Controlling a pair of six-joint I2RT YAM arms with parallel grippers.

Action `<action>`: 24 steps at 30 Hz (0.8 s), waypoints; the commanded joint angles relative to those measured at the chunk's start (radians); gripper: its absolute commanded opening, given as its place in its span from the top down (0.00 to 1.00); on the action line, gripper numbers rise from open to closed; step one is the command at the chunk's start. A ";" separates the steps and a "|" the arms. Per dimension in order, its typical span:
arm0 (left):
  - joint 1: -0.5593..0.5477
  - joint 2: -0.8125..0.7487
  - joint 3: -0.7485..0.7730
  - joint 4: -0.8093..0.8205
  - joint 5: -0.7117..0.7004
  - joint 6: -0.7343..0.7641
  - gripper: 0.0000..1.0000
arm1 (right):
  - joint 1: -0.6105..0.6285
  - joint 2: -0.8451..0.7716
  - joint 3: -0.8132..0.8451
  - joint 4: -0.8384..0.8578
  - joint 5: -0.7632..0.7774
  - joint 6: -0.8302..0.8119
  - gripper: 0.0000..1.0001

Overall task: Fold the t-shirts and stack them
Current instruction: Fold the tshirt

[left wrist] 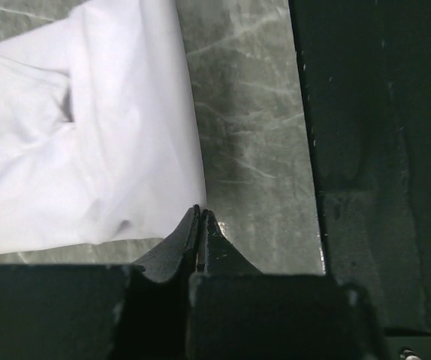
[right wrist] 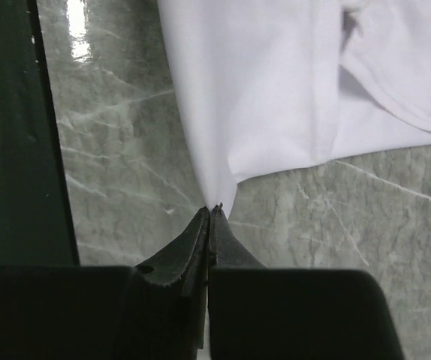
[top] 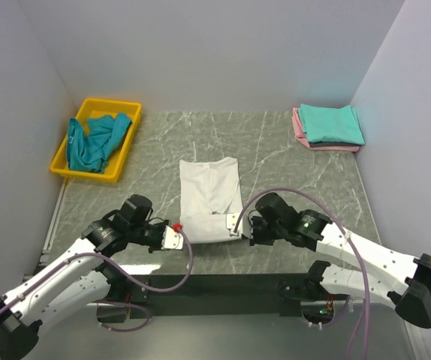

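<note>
A white t-shirt [top: 209, 196] lies folded into a long strip in the middle of the table. My left gripper [top: 176, 235] is at its near left corner, and in the left wrist view the jaws [left wrist: 200, 213] are shut with the corner of the white t-shirt [left wrist: 95, 135] running into their tips. My right gripper [top: 236, 225] is at the near right corner. There its jaws [right wrist: 213, 210] are shut on the white t-shirt [right wrist: 275, 82], whose cloth is drawn to a point between them. A teal t-shirt [top: 95, 141] lies crumpled in the tray.
The yellow tray [top: 64, 168] stands at the back left. A folded teal shirt [top: 332, 122] lies on a folded pink one [top: 299, 127] at the back right. The dark base rail [top: 223, 289] runs along the near edge. Grey walls close in on three sides.
</note>
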 commanded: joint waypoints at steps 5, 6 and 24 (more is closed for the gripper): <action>-0.003 -0.102 0.141 -0.146 0.058 -0.154 0.99 | -0.020 -0.107 0.178 -0.204 -0.030 0.020 1.00; -0.004 -0.113 0.144 -0.152 0.049 -0.152 0.99 | -0.019 -0.108 0.185 -0.210 -0.030 0.020 1.00; 0.149 0.097 0.314 -0.129 0.081 -0.036 0.99 | -0.126 0.053 0.323 -0.084 0.031 -0.192 1.00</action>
